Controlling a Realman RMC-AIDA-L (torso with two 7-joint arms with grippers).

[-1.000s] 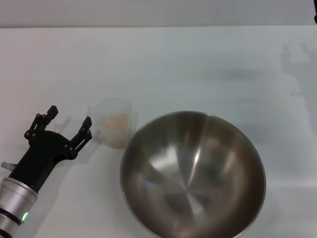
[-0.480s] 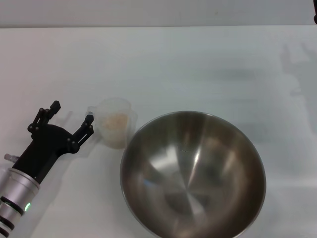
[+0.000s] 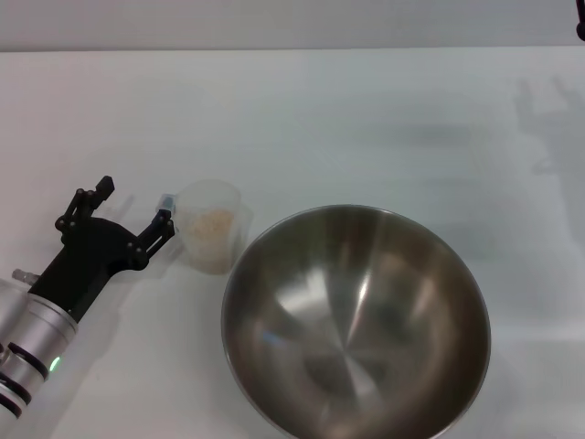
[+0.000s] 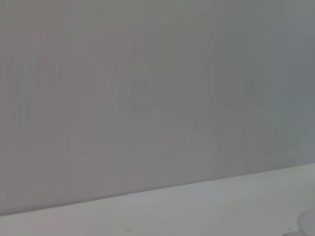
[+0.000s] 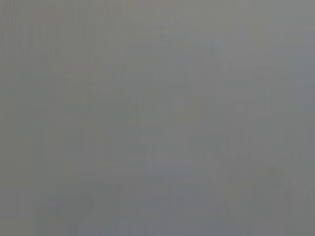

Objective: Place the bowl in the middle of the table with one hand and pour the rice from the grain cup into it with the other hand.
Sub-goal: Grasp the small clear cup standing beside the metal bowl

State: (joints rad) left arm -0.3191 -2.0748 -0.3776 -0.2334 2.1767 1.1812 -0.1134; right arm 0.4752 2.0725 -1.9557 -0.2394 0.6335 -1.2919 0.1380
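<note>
- The grain cup [image 3: 213, 225] is your target, and the left gripper [image 3: 135, 211] sits right at its left side, fingers spread apart with nothing between them.
- One fingertip [image 3: 165, 217] of that gripper is just beside the cup's left wall; you cannot tell from the head view whether it touches. The other finger [image 3: 94, 197] points out over bare table toward the far side.
- The gripper's black body runs back down toward the near-left corner, where the silver wrist section [image 3: 27, 343] of the left arm shows with a small green light on it.
- The cup stands upright on the table [image 3: 366, 119], left of the middle and closer to the near edge than the far one. You can see the rice [image 3: 214, 222] through its clear wall as a pale beige heap inside.
- The bowl [image 3: 356, 320] lies just beside the cup on its right, rim close to the cup but whether they touch is unclear. It takes up the near-middle part of the table, its lower rim reaching the near edge of the view, and its shiny inside holds no grains.
- The right gripper is not visible to you in the head view; only a dark bit shows at the far-right corner. Faint shadows lie on the table near the right edge.
- The left wrist view gives you a grey wall and a strip of white tabletop; the right wrist view shows plain grey.
</note>
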